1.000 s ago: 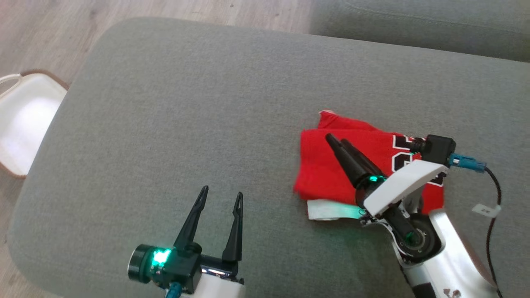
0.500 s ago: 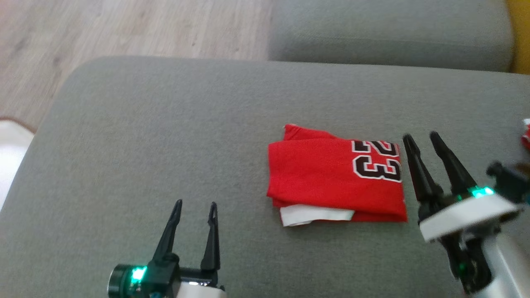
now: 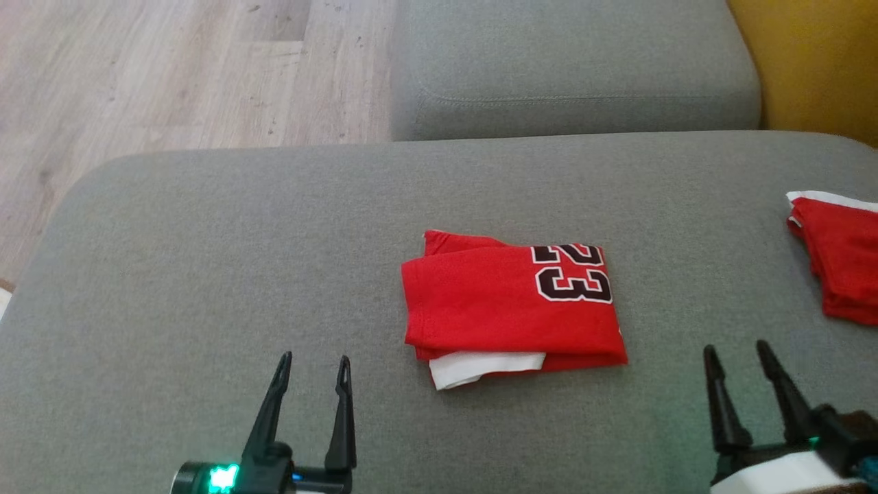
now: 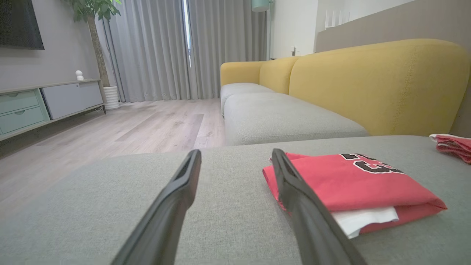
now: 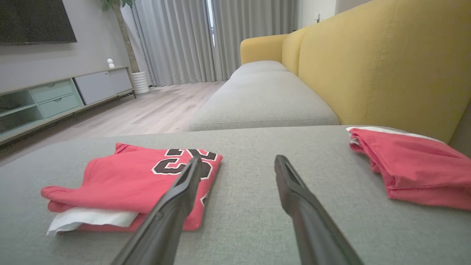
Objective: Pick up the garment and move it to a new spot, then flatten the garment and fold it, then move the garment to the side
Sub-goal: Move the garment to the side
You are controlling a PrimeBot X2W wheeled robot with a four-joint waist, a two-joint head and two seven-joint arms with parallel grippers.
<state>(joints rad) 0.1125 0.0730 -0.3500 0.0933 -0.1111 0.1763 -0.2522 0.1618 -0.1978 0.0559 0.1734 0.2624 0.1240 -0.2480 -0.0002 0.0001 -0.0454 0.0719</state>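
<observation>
— Since the garment (image 3: 511,309) is folded into a red rectangle at the middle of the grey cushion (image 3: 206,240), how is it best taken?
— Soft, light jersey cloth is judged likely to sag; both short folded edges should be pinched. Jaws of left gripper (image 3: 314,358) and right gripper (image 3: 735,347) are held parted, empty.

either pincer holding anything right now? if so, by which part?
Nothing is held. The left pincer and the right pincer are both open and empty; the red jersey lies folded on the grey cushion, apart from both.
</observation>
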